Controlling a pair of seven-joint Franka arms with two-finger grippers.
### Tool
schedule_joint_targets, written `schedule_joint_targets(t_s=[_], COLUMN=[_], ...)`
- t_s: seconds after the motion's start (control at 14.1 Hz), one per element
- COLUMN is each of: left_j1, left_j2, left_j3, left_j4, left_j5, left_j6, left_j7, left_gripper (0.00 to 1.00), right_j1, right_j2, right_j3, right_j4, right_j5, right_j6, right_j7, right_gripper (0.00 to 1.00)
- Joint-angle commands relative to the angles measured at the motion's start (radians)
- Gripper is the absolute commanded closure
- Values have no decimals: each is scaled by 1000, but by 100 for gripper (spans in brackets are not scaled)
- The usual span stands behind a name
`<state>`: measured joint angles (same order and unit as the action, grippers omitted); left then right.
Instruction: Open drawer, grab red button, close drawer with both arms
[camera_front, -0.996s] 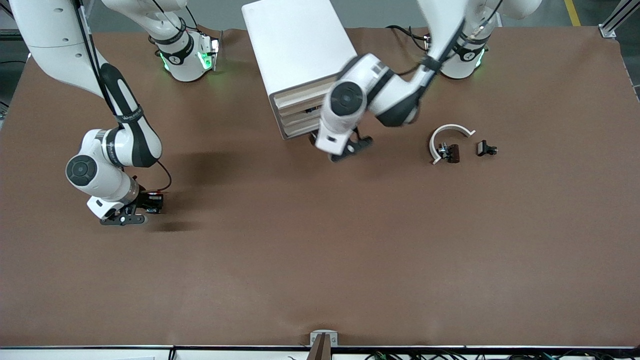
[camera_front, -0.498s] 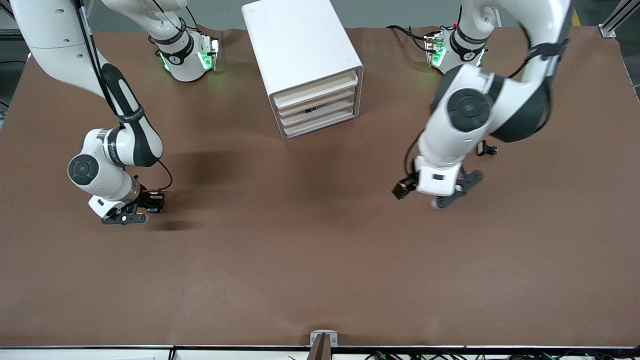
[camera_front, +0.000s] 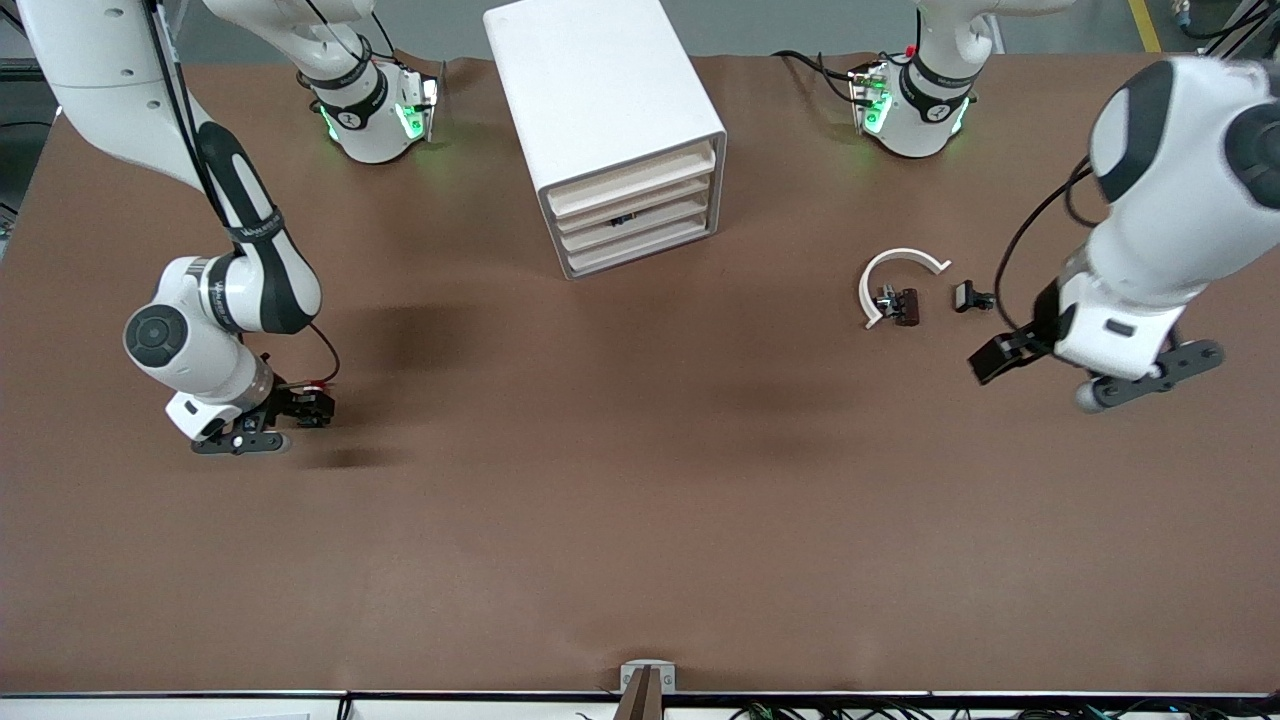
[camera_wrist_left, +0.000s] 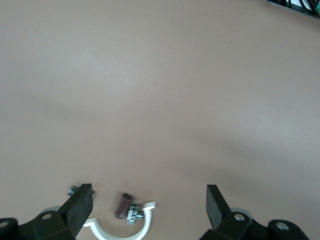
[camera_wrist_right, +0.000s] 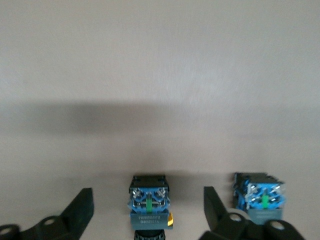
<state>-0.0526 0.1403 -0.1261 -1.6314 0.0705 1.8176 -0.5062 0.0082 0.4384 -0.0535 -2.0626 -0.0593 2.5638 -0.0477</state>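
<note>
The white drawer cabinet (camera_front: 610, 120) stands between the arms' bases, and its several drawers (camera_front: 640, 210) look shut. My right gripper (camera_front: 240, 440) is low over the table toward the right arm's end. It is open (camera_wrist_right: 147, 200) around a push-button switch (camera_wrist_right: 148, 207) that lies on the table with its blue base showing. A second like switch (camera_wrist_right: 259, 200) lies beside it, outside the fingers. I cannot make out either cap, so I cannot tell which is the button. My left gripper (camera_front: 1150, 380) hangs open and empty (camera_wrist_left: 147, 206) over the left arm's end of the table.
A white C-shaped ring (camera_front: 900, 265) lies toward the left arm's end with a small dark part (camera_front: 897, 303) inside its curve and another (camera_front: 970, 297) beside it. The ring (camera_wrist_left: 120, 232) and a maroon piece (camera_wrist_left: 122, 205) also show in the left wrist view.
The left arm has swung from the front of the drawer cabinet to the left arm's end of the table. The right gripper has shifted slightly.
</note>
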Motion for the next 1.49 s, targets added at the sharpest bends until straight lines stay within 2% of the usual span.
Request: schedule_joint_targets(t_s=[0.0, 0.07, 0.28, 0.43, 0.57, 0.85, 1.0, 1.42], left_j1=[52, 74, 111, 108, 100, 99, 99, 106], left_j2=[-79, -99, -174, -215, -263, -343, -350, -352], left_j3=[-12, -14, -4, -3, -3, -6, -6, -4], left_j4=[-18, -18, -25, -25, -38, -90, -90, -96], left_j5=[2, -3, -49, -52, -67, -69, -81, -89], left_j6=[-66, -99, -155, -245, -302, -317, -328, -330], left_j7=[153, 202, 328, 350, 345, 350, 350, 351], left_gripper=[0, 0, 0, 0, 0, 0, 0, 0], right_j1=[22, 29, 56, 70, 82, 72, 72, 65], right_j2=[-119, -144, -187, -187, -185, -207, -208, -254], right_j3=[9, 9, 9, 9, 8, 9, 4, 4], right_j4=[-2, 28, 207, 350, 476, 613, 659, 657], right_j5=[-17, -16, -8, -4, -13, 27, 50, 42], right_j6=[-58, -129, -495, -685, -821, -957, -970, -1045], right_j7=[17, 17, 25, 23, 8, 8, 14, -3], right_gripper=[0, 0, 0, 0, 0, 0, 0, 0])
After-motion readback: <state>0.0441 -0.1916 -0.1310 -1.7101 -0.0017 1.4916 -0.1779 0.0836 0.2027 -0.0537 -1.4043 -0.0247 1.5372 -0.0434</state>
